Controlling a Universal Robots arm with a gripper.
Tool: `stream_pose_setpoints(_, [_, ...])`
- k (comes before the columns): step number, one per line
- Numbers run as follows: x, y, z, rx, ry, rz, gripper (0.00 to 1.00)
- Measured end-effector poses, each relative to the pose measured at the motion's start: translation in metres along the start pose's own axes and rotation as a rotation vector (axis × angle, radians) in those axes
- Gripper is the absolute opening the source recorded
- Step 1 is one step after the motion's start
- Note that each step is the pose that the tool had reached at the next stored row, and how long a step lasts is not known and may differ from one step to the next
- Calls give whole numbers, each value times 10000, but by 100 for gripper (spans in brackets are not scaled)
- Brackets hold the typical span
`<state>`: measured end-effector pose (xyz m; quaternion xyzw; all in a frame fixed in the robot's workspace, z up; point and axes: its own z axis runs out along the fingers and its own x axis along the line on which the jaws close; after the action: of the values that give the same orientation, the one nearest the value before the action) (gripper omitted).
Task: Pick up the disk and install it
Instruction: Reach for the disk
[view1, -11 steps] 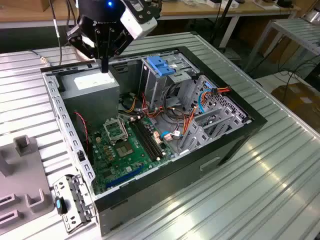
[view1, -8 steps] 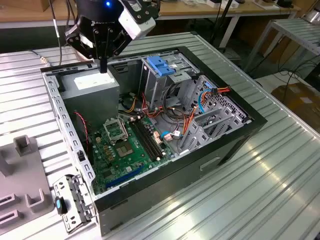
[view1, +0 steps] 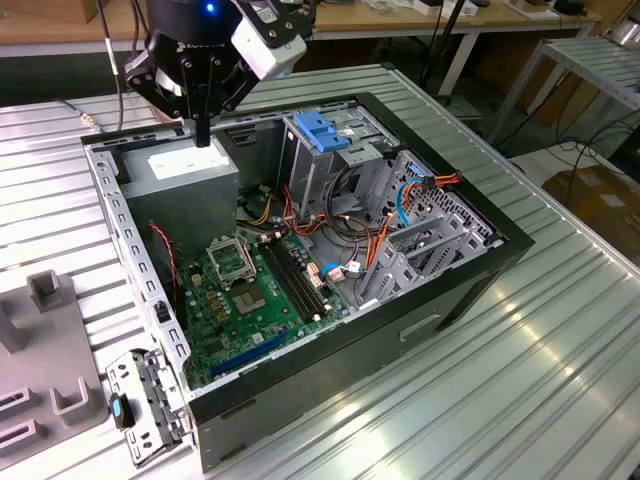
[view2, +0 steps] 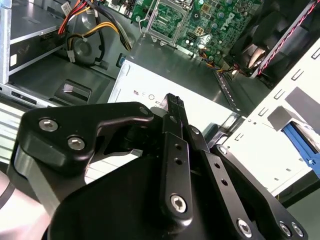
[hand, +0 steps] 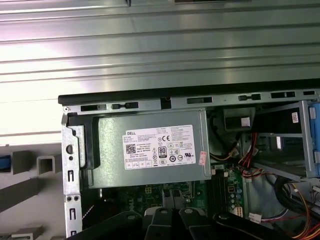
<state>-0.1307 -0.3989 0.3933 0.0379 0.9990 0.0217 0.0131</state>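
Jaws are pressed shut on nothing. The gripper (view1: 203, 138) hangs over the big open computer case (view1: 130, 250), just above the grey power box (view1: 180, 180), high enough, I think, to miss the walls. A small blue edge (view2: 300, 142) outside the case may be the disk; I cannot tell

Place: robotics lab or workshop.
Bench: ribbed metal table (view1: 560, 380) under the gripper (view1: 203, 138).
Workpiece: opened computer case (view1: 300, 385) just below the gripper.
Background: wooden workbenches (view1: 400, 22) beyond the gripper.
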Motion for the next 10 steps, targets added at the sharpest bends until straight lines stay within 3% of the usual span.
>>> stream_pose_setpoints(10, [63, -5, -2, 0, 0, 0, 11])
